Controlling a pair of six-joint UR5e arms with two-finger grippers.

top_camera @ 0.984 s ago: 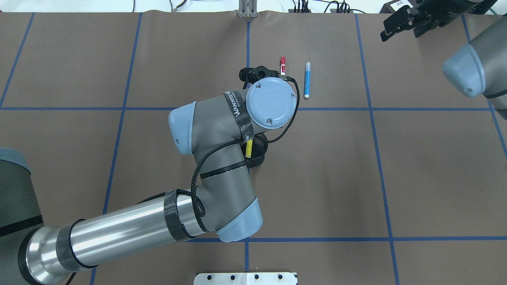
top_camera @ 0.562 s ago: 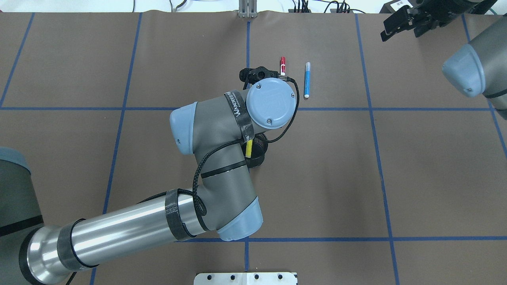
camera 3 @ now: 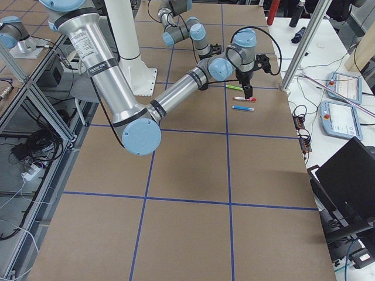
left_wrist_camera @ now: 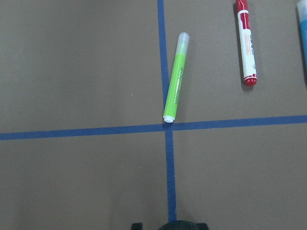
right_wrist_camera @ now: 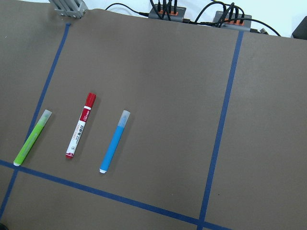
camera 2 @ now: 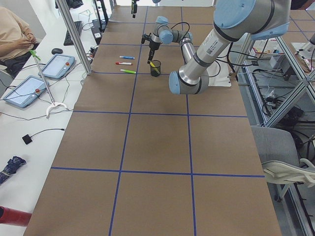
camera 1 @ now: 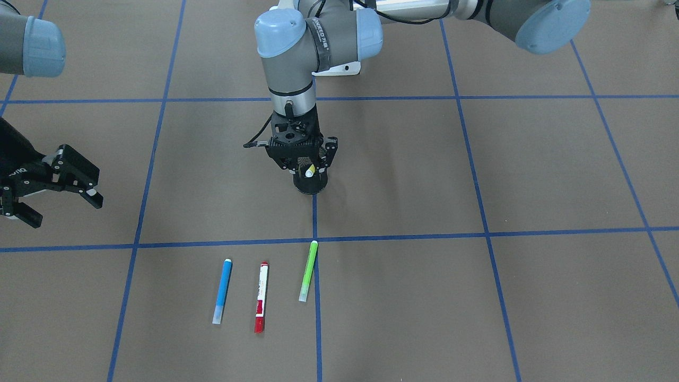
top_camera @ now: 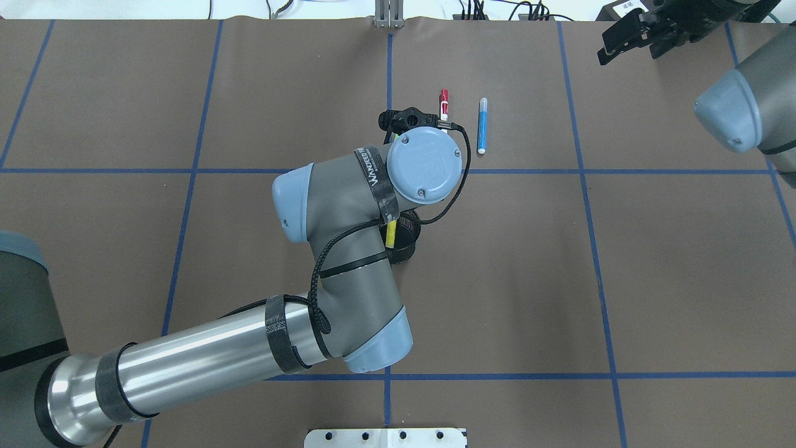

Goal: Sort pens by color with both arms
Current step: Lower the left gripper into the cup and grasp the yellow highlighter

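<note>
The blue pen (camera 1: 223,291), the red-capped white pen (camera 1: 261,297) and the green pen (camera 1: 308,270) lie side by side on the brown mat. The yellow pen (camera 1: 309,171) stands tilted in a black mesh cup (camera 1: 311,185). My left gripper (camera 1: 307,165) points down just above the cup, and its fingers look open on either side of the yellow pen's top. In the overhead view the left wrist hides the green pen; the red pen (top_camera: 444,102) and blue pen (top_camera: 482,126) show. My right gripper (camera 1: 61,209) is open and empty, well off to the side.
Blue tape lines (top_camera: 597,171) divide the mat into squares. A white mounting plate (top_camera: 385,437) sits at the near edge. Cables and power strips (right_wrist_camera: 192,12) line the far edge. Tablets (camera 2: 59,66) and a seated person (camera 2: 15,39) are beside the table.
The left arm's elbow and forearm have shifted slightly right in the overhead view. The yellow pen, the cup and the right arm have not moved.
</note>
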